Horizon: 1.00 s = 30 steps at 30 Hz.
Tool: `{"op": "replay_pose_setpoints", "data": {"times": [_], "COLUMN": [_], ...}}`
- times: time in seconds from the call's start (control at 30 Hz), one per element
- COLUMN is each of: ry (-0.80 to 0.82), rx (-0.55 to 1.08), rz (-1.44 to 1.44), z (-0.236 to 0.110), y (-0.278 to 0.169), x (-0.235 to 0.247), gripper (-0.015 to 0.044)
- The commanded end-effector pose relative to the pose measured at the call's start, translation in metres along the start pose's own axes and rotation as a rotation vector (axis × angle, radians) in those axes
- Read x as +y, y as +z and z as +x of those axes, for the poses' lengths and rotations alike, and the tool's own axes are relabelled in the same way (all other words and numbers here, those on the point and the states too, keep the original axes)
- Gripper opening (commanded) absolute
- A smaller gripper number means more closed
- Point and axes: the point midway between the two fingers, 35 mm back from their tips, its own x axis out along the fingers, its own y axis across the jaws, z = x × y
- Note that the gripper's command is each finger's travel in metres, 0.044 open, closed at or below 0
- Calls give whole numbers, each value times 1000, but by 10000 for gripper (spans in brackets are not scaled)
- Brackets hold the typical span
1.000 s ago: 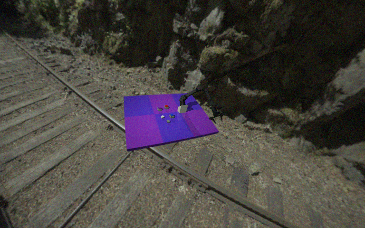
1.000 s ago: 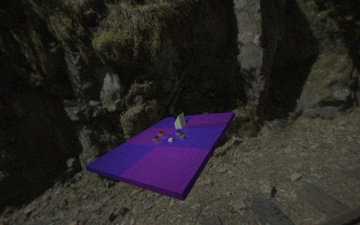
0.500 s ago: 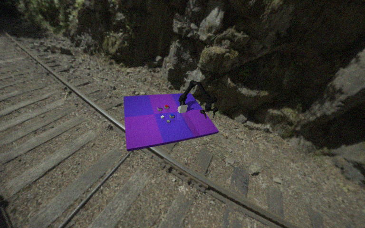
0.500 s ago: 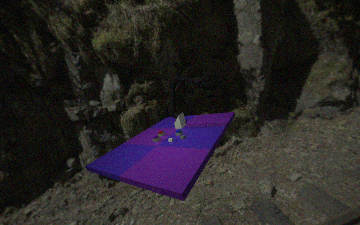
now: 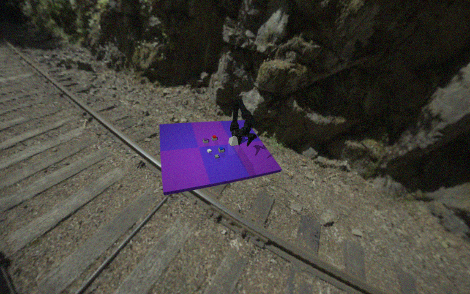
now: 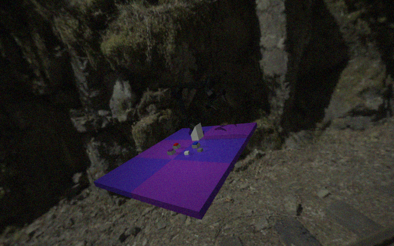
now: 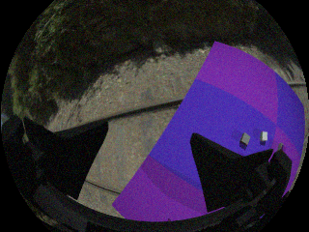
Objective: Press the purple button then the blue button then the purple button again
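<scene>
The purple button (image 5: 205, 139) (image 6: 171, 151) is a small grey housing with a dark purple top. The blue button (image 5: 221, 149) (image 6: 195, 143) has a blue cap and stands on the blue area nearer the arm. My gripper (image 5: 252, 139) (image 7: 150, 131) is open and empty, raised above the arm's side of the board, off to the right of the buttons in the top view. In the exterior view it is very dark against the rock. In the wrist view the right finger and gripper body hide the area where the buttons stand.
A red button (image 5: 214, 137) (image 6: 176, 144) stands beside the purple one. A white block (image 5: 208, 150) (image 6: 186, 152) (image 7: 264, 136) and a grey block (image 5: 216, 156) (image 6: 199, 149) (image 7: 245, 139) lie near the blue button. A pale wedge-shaped thing (image 5: 233, 141) (image 6: 197, 132) stands between the blue button and the arm base.
</scene>
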Motion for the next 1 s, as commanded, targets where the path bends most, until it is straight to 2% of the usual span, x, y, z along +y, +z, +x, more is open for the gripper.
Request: {"op": "replay_pose_setpoints", "data": {"times": [0.0, 0.23, 0.43, 0.6, 0.8, 0.97], "ry": [-110, -273, -407, -510, -618, -656], "rx": [19, 85, 174, 271, 417, 487], "rz": [48, 130, 192, 239, 292, 312], "z": [-1, -8, -22, -40, -71, -87], "y": [39, 80, 91, 83, 52, 34], "x": [-61, -167, -263, -341, -430, -463], "gripper": [400, 400, 400, 400, 400, 400]}}
